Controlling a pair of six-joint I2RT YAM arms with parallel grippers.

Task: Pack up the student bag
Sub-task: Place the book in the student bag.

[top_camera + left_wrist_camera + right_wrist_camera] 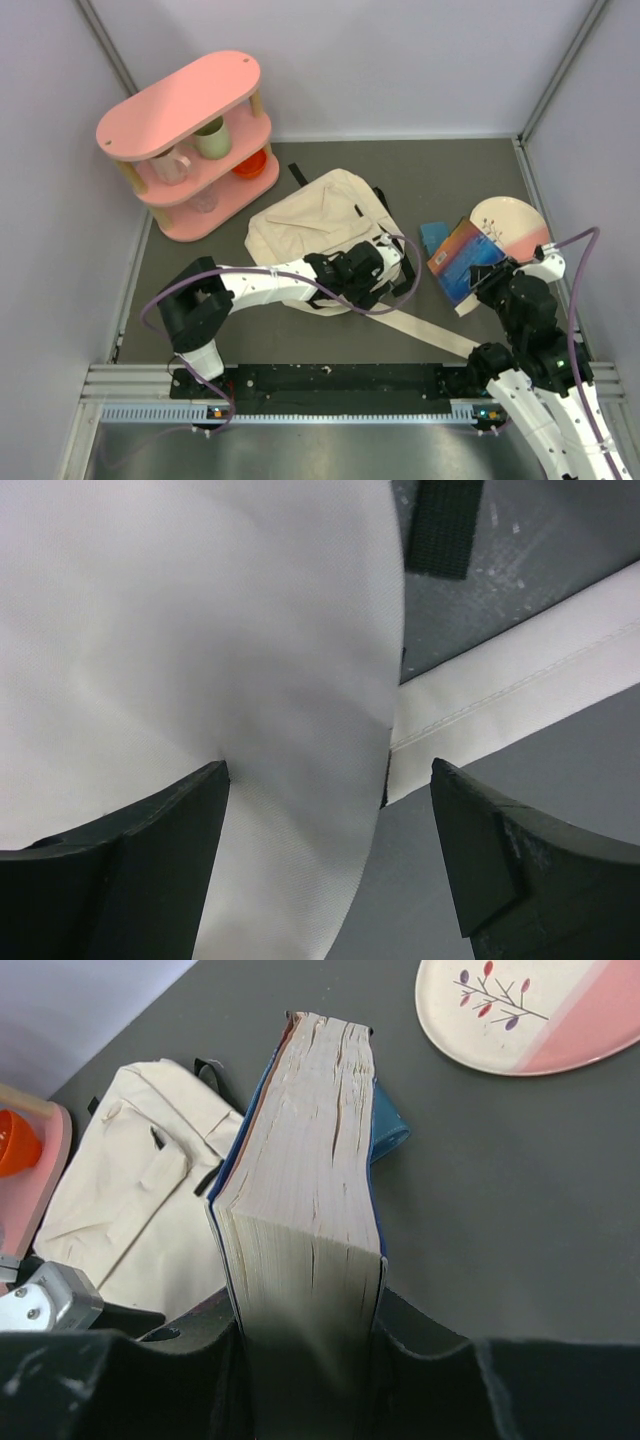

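Note:
The student bag [315,225] is a cream canvas backpack lying flat mid-table, with one long cream strap [430,335] trailing toward the near right. My left gripper [385,268] hovers over the bag's right edge. In the left wrist view the left gripper [330,810] is open, and a fold of the bag's cloth [200,630] lies between the fingers, nearer the left one. My right gripper [490,285] is shut on a thick book [462,255] with a blue cover. It holds the book [305,1180] tilted, cover up, above the table to the right of the bag [140,1190].
A pink three-tier shelf [190,140] with cups and an orange bowl stands at the back left. A cream and pink plate [510,222] lies at the right, with a teal item [435,237] beside it, partly under the book. Grey walls close in the table.

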